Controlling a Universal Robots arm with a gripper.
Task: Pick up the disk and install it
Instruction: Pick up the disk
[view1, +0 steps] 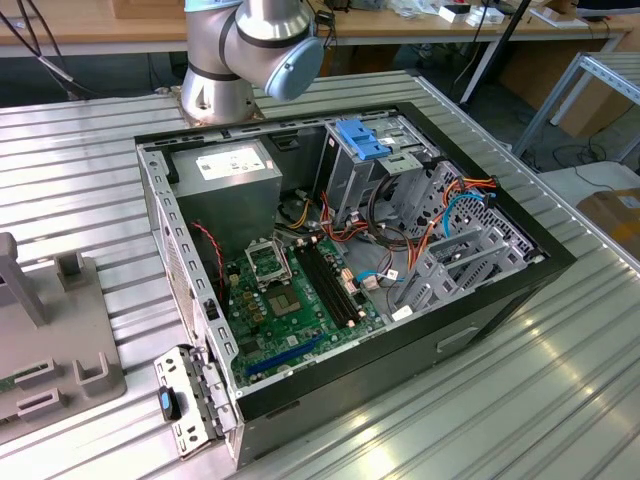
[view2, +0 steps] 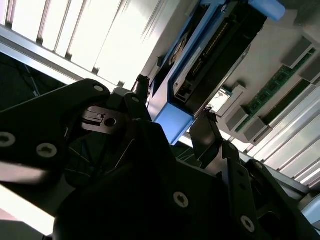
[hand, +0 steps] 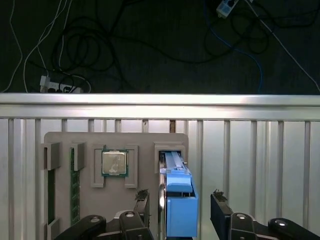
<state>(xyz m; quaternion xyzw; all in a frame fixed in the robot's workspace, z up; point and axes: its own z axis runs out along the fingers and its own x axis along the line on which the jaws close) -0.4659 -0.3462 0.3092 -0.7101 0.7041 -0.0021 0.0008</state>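
The disk (hand: 178, 202), a black slab between bright blue rails, stands on edge in a slot of a grey holder tray (hand: 65, 142). In both wrist views my gripper (hand: 180, 197) is open, with one black finger (hand: 143, 199) on each side of the disk's near end. A small gap shows between each finger and the blue rail. In the second wrist view the disk (view2: 210, 55) runs away from the gripper (view2: 175, 112), its blue end tab between the fingertips.
The holder tray also carries a processor chip (hand: 114, 163) and green memory sticks (hand: 75, 185). In the exterior view the open computer case (view1: 350, 250) lies on the ribbed metal table, with a light-blue latch (view1: 362, 138) on its drive cage and a grey power supply (view1: 225, 170). The arm's base (view1: 225, 60) stands behind it.
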